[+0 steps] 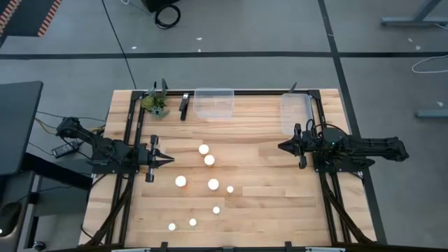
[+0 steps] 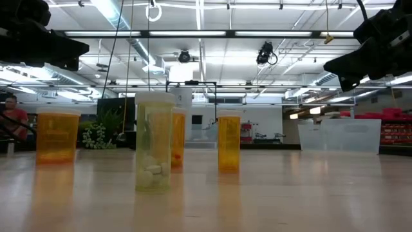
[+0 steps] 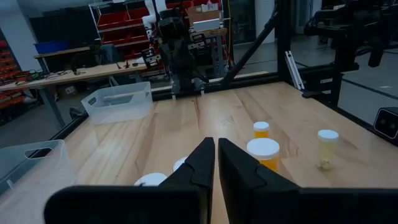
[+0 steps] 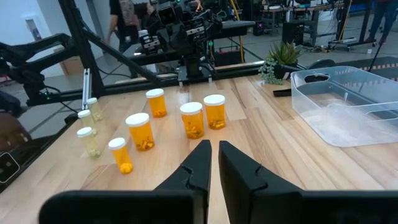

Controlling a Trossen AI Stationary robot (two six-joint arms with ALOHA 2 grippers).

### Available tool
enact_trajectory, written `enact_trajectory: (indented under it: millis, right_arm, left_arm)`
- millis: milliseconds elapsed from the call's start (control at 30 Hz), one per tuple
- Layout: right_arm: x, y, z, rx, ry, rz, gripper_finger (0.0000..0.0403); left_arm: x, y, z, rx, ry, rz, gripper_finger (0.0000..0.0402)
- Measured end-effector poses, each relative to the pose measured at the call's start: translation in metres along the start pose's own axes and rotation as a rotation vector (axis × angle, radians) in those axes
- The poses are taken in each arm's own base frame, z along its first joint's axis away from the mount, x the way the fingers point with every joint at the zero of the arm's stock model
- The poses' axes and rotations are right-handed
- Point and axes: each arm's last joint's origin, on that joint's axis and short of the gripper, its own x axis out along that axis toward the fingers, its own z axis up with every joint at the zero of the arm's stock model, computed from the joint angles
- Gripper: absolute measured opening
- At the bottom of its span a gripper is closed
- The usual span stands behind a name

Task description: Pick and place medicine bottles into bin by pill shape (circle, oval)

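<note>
Several small orange medicine bottles point(image 1: 209, 160) with white caps stand scattered on the middle of the wooden table, from the centre point(image 1: 213, 184) toward the front left point(image 1: 171, 226). They also show in the right wrist view point(image 4: 191, 119), the left wrist view point(image 3: 263, 152) and the low view point(image 2: 154, 142). My left gripper point(image 1: 171, 160) is shut and empty, hovering just left of the group point(image 3: 216, 146). My right gripper point(image 1: 280, 146) is shut and empty, well right of the bottles point(image 4: 214, 149). Two clear plastic bins stand at the back: one at centre point(image 1: 214, 103), one at right point(image 1: 295, 112).
A small green plant point(image 1: 155, 105) and a black object point(image 1: 184, 106) sit at the back left beside the centre bin. Black frame rails point(image 1: 129, 126) run along the table's sides. A person point(image 2: 9, 113) shows in the room behind.
</note>
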Motion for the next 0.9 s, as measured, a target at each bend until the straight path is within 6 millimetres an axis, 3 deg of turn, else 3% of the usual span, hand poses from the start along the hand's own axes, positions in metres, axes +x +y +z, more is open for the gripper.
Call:
enact_trajectory:
  millis: [900]
  right_arm:
    - [0.0000, 0.0000, 0.0001, 0.000, 0.000, 0.000, 0.0037]
  left_arm:
    - [0.0000, 0.0000, 0.0000, 0.000, 0.000, 0.000, 0.0037]
